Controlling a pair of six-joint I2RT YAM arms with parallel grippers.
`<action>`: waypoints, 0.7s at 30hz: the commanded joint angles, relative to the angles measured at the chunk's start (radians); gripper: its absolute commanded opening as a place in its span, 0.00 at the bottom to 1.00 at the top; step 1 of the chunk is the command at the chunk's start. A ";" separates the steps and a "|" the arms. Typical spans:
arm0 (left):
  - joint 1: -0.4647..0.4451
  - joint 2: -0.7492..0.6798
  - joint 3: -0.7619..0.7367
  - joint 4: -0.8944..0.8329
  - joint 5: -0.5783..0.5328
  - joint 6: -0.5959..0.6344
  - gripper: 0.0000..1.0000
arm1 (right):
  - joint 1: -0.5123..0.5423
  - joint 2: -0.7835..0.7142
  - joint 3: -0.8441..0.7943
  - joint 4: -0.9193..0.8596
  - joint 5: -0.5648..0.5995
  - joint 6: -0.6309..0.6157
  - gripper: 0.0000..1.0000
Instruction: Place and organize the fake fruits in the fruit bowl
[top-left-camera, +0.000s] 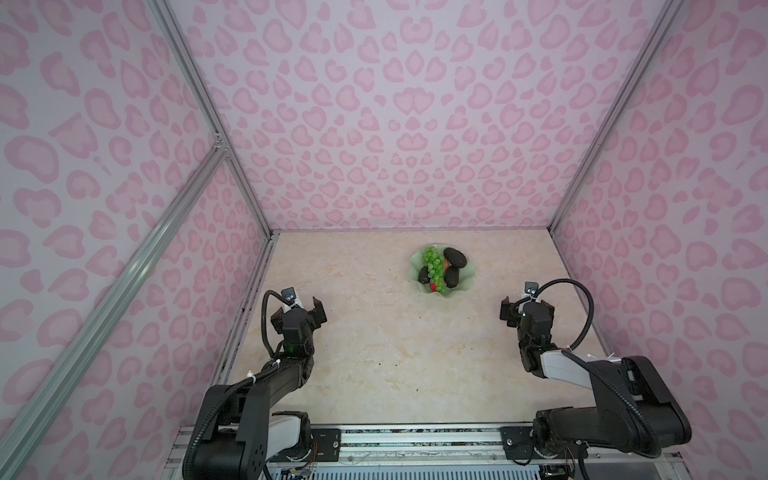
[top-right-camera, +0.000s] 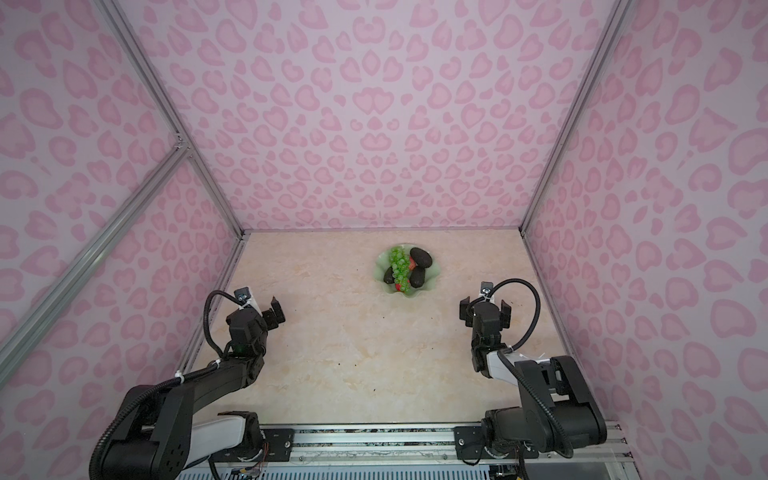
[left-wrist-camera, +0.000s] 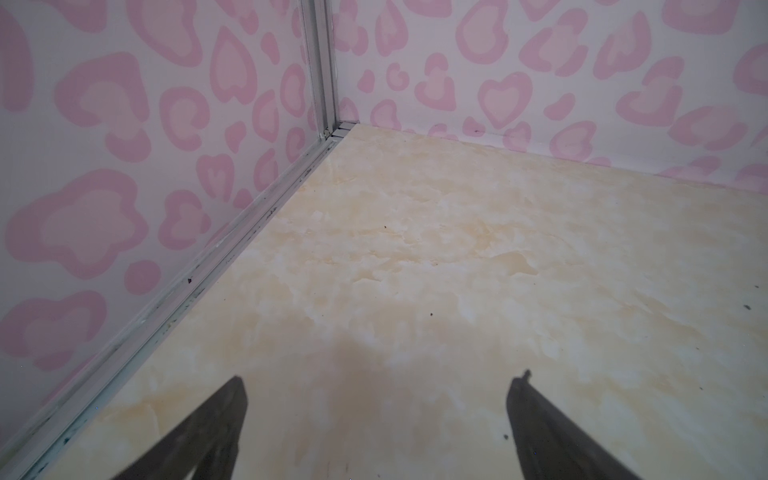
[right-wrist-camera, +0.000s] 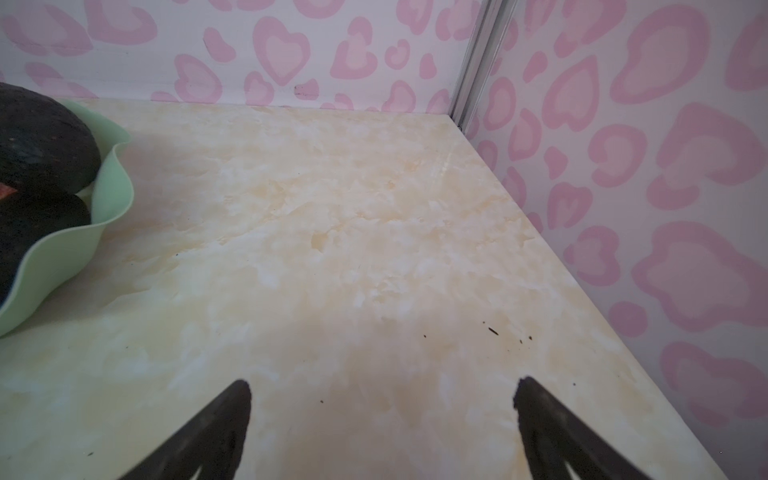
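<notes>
**Item: fruit bowl** (top-left-camera: 468, 277), pale green, wavy rim. Stands on the cream marbled tabletop (top-left-camera: 374, 340), far of centre and slightly right, well apart from both arms.

**Contents, as seen in both top views:**
- Bunch of green grapes (top-left-camera: 432, 262), laid lengthwise from far to near across the middle of the pile, on top.
- Dark avocado, far right (top-left-camera: 455, 257).
- Dark avocado, near right (top-left-camera: 452, 277).
- Dark avocado, left (top-left-camera: 424, 275), partly under the grapes.
- Red apple, centre (top-left-camera: 446, 262), only a sliver visible between the grapes and the avocados.
- Red apple, near edge (top-left-camera: 435, 287), mostly covered.

**Loose fruit:** none visible on the tabletop in any view.

**Left gripper** (left-wrist-camera: 379, 381): jaws spread wide, nothing between them. It hovers over bare tabletop at the near left, close to the left wall.

**Right gripper** (right-wrist-camera: 383, 382): jaws spread wide and empty, at the near right. The bowl rim and two avocados sit at the edge of its wrist view, not between the fingers.

**Status, as judged:** placing looks finished, since every fruit that can be counted sits inside the rim. The arrangement is compact, with the grapes draped over the rest. At most a small tidy remains. Whether the half-hidden apples rest securely cannot be told.
</notes>
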 joint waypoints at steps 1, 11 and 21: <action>0.016 0.059 0.012 0.178 0.048 0.044 0.98 | -0.022 0.078 -0.020 0.257 -0.045 -0.009 0.99; 0.048 0.200 0.046 0.244 0.137 0.048 0.98 | -0.041 0.114 0.013 0.228 -0.128 -0.017 0.99; 0.049 0.207 0.059 0.229 0.141 0.048 0.98 | -0.045 0.110 0.012 0.223 -0.135 -0.019 0.99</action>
